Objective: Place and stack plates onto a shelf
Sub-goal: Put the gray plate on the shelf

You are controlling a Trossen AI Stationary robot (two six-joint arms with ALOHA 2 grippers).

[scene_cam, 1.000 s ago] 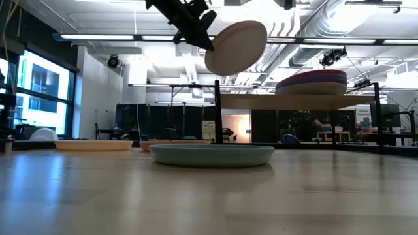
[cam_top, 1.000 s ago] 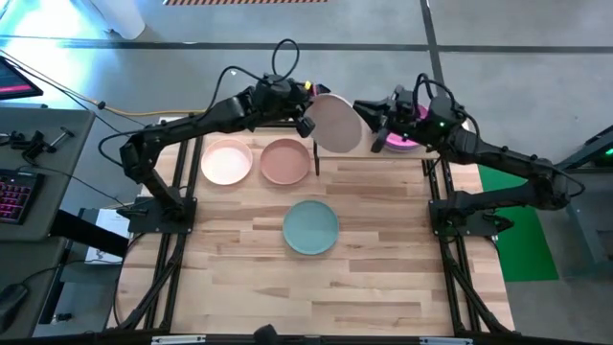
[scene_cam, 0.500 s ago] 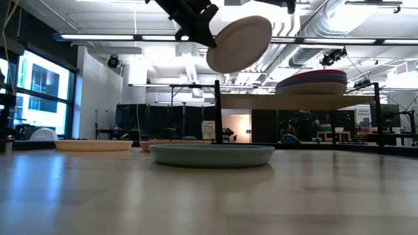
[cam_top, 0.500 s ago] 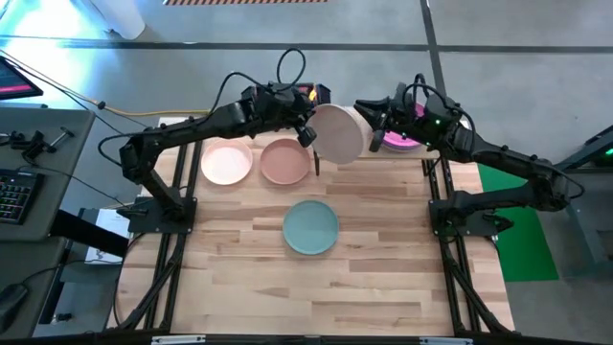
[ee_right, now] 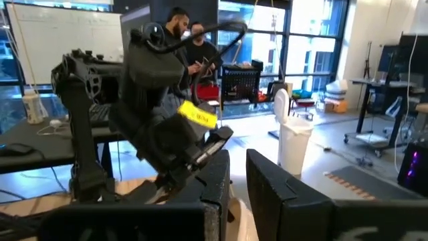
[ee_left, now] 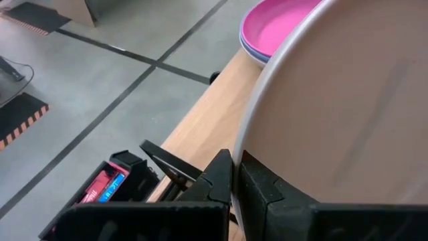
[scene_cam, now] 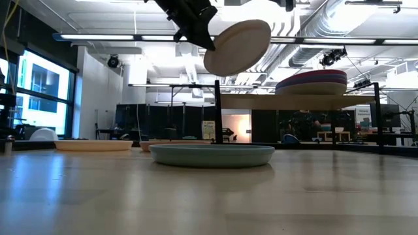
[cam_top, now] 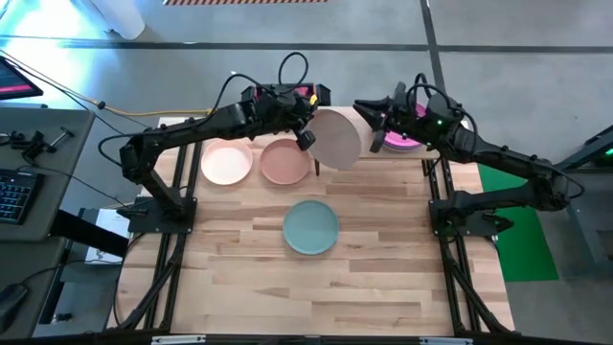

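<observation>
High view: the left gripper [cam_top: 308,137] is clenched on the rim of a cream plate [cam_top: 335,137], holding it tilted in the air over the table's 12 o'clock edge, at the near end of the shelf [cam_top: 369,144]. The right gripper [cam_top: 369,112] sits at about 1 o'clock, just beside the plate's far rim; its fingers stand slightly parted and whether they grasp anything cannot be told. A magenta plate [cam_top: 400,142] tops a stack on the shelf under the right arm. On the table [cam_top: 383,249] lie a pale pink plate [cam_top: 227,161] at 11 o'clock, a terracotta plate [cam_top: 285,161] just beside it, and a teal-green plate [cam_top: 310,227] near the centre.

Low view: the cream plate [scene_cam: 237,46] hangs tilted high above the teal-green plate [scene_cam: 212,155], pinched at its edge by the left gripper [scene_cam: 206,40]. The shelf [scene_cam: 300,101] stands at 3 o'clock with the stack of plates [scene_cam: 312,83] on it.

Left wrist view: the dark fingers [ee_left: 221,181] press together on the cream plate's [ee_left: 334,114] rim; the magenta plate [ee_left: 281,23] rests on the shelf [ee_left: 214,130] beyond it.

Right wrist view: the right gripper's fingers [ee_right: 217,181] show a narrow gap, with the left arm [ee_right: 160,107] straight ahead. People [ee_right: 190,43] stand in the room behind.
</observation>
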